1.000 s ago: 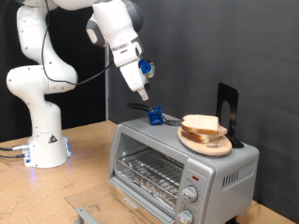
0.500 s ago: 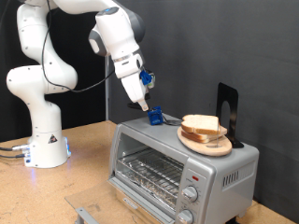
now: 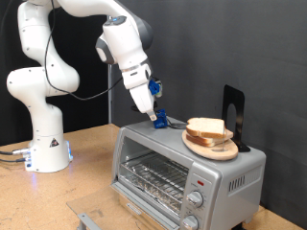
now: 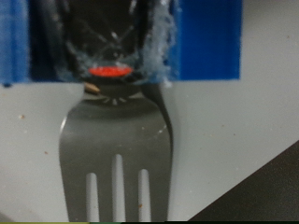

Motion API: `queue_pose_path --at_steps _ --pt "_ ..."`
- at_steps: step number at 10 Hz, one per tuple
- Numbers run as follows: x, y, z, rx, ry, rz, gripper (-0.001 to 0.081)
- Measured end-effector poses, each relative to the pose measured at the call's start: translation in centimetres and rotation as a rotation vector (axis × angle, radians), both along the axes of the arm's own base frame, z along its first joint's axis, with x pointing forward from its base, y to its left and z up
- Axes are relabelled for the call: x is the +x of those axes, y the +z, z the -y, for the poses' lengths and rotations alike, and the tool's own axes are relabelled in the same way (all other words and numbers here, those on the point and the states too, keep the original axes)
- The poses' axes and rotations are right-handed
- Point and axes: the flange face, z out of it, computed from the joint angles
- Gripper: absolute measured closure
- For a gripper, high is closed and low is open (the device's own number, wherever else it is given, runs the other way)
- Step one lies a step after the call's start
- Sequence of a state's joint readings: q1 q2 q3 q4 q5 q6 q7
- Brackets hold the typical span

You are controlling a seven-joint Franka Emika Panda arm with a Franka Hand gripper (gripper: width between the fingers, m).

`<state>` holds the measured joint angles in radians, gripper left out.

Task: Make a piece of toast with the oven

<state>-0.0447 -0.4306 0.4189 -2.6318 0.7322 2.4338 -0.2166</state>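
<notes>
Two pale, tan-crusted slices (image 3: 207,128) top the oven (image 3: 187,165); claw (image 3: 154,118) state unclear.

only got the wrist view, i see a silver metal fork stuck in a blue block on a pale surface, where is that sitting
observer: The blue block sits on top of the silver-grey toaster oven, towards the exterior view's left end, with the gripper right above it.
operator: where's the bread
observer: Two pale bread slices lie stacked on a round wooden plate, also on the oven's top, to the exterior view's right of the block.
operator: anything in the oven
observer: Its glass door looks shut, and only the bare wire rack shows behind it.
</notes>
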Motion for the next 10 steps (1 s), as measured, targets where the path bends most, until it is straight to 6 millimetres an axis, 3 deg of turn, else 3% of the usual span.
queue_pose_path --at_steps 8,9,10 --pt "0.7 -1.7 -1.5 0.009 0.001 -0.013 -0.0003" --pt "0.6 -1.7 -1.7 0.009 0.004 -0.014 0.009" --pt "0.6 -1.8 -1.9 0.01 0.004 -0.014 0.009"
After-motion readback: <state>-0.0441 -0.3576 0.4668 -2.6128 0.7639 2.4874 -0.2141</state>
